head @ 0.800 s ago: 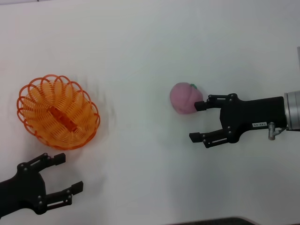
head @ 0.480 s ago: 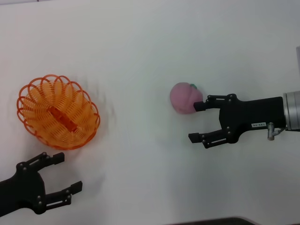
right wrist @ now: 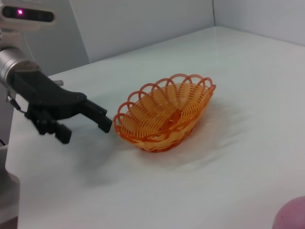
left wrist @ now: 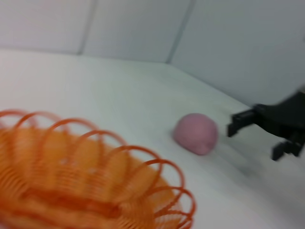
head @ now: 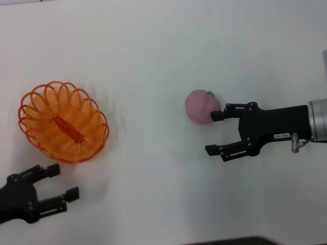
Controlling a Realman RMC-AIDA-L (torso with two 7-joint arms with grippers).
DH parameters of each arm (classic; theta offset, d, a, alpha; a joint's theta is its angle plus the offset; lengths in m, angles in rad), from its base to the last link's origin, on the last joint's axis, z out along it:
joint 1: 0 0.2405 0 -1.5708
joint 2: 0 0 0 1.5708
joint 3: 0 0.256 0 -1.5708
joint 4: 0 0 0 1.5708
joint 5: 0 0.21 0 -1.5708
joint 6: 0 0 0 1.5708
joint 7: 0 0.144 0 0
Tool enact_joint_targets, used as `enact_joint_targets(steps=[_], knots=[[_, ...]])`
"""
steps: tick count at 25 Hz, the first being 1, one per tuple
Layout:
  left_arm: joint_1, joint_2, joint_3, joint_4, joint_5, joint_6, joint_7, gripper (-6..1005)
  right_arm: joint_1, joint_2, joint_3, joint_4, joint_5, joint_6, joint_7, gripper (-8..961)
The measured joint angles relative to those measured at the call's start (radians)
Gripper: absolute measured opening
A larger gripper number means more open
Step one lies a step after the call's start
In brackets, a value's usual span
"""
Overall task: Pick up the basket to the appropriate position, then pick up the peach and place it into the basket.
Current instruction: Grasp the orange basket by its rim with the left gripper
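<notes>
Beside peach point(head: 202, 107): right gripper point(head: 216, 133), jaws apart.

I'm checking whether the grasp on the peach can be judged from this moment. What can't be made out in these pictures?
- Peach: head view cannot settle whether the right gripper finger touches it; right wrist view crops it at the corner.
- Left gripper: arm cut off by the head view's edge.
- Basket: left wrist view blurs and crops it.
</notes>
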Motion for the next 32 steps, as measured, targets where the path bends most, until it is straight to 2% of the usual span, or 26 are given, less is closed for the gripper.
enact_joint_targets(steps=[5,10,19,26,28,32], knots=[[-0.024,0.017,-0.009,0.063,0.001,-0.003,-0.316,883,0.000,0.000,-0.001,-0.001,0.000,0.000,0.001,945],[-0.061,0.035,-0.013,0.077,0.002,0.003,-0.484,882,0.002,0.000,-0.001,-0.004,0.000,-0.005,0.001,946],[-0.116,0.048,0.006,0.168,0.012,-0.159,-0.610,880,0.014,0.000,-0.001,0.000,0.000,-0.006,0.002,946],[-0.230,0.049,0.034,0.283,0.161,-0.223,-0.690,878,0.027,0.000,-0.003,0.003,0.000,-0.006,0.005,946],[-0.268,0.052,0.059,0.302,0.211,-0.238,-0.716,877,0.028,0.000,-0.005,0.003,0.000,-0.006,0.005,946],[-0.335,0.063,0.173,0.337,0.294,-0.260,-0.776,876,0.030,0.000,-0.008,0.003,0.000,-0.006,0.007,946]])
